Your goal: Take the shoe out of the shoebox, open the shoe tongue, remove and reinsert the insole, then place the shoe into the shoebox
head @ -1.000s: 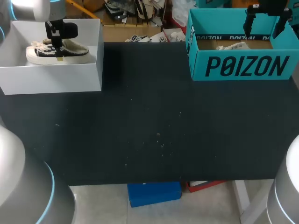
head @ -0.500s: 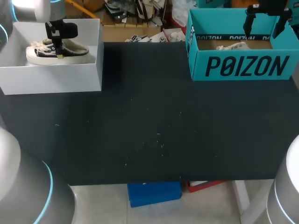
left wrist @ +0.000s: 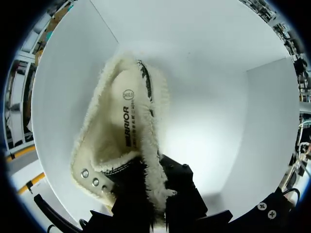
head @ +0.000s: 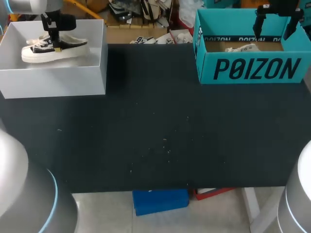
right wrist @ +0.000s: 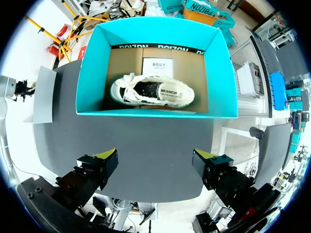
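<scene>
Left end effector point(head: 54, 42): in its wrist view the yellow tips are buried under the fleece collar of the black shoe point(left wrist: 121, 131). Only the dark finger bodies show, one on each side of the collar, so I log it as clamped on that shoe. The toe end is cut off behind the fingers. From the head view the shoe sits inside the white box point(head: 53, 82) at the desk's point(head: 155, 136) far left corner. I can't make out whether its sole touches the box floor.

Right end effector point(right wrist: 155, 158): fingers spread wide, nothing between them, held above the near side of the teal box point(head: 252, 68) at the far right. In the head view its upper part is cut off by the frame edge.

White shoe point(right wrist: 153, 92): the head view shows only a sliver over the teal wall. The right wrist view shows it whole, lying on its sole across the box floor. A white card point(right wrist: 157, 65) lies just behind it, print too small to use.

Count:
- two boxes, well apart
- two shoes, one per box
- one card
- two arms
</scene>
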Controlling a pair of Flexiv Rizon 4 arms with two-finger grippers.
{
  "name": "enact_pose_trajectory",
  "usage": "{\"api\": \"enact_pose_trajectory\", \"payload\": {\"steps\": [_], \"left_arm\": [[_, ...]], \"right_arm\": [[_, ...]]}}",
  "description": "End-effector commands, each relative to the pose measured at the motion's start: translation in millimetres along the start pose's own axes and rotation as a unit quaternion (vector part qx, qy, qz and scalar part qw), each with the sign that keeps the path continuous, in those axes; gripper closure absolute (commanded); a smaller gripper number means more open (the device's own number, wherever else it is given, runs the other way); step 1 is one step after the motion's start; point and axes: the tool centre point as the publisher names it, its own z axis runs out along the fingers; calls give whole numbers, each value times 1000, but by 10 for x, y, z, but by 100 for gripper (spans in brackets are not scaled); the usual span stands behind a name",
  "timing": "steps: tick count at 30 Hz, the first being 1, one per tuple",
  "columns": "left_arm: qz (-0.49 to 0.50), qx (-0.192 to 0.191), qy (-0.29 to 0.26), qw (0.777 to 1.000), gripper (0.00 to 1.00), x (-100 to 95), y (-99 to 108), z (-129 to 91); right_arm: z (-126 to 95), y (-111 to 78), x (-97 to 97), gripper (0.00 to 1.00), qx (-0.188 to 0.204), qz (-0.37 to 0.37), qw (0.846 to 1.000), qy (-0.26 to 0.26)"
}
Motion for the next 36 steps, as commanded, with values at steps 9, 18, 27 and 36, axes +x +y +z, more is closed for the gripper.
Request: {"api": "enact_pose_trajectory", "payload": {"steps": [9, 18, 27, 36], "left_arm": [[0, 5, -74, 997, 100, 407, 94, -1000], [-16, 10, -125, 992, 100, 1066, -103, -1638], [-13, 18, -165, 986, 100, 2103, -545, -2141], [14, 17, -188, 982, 100, 2970, -1041, -2162]], "right_arm": [[1, -2, -2, 0, 0, 0, 1000, 0], [1, -2, -2, 0, 0, 0, 1000, 0], [1, -2, -2, 0, 0, 0, 1000, 0], [1, -2, -2, 0, 0, 0, 1000, 0]]}}
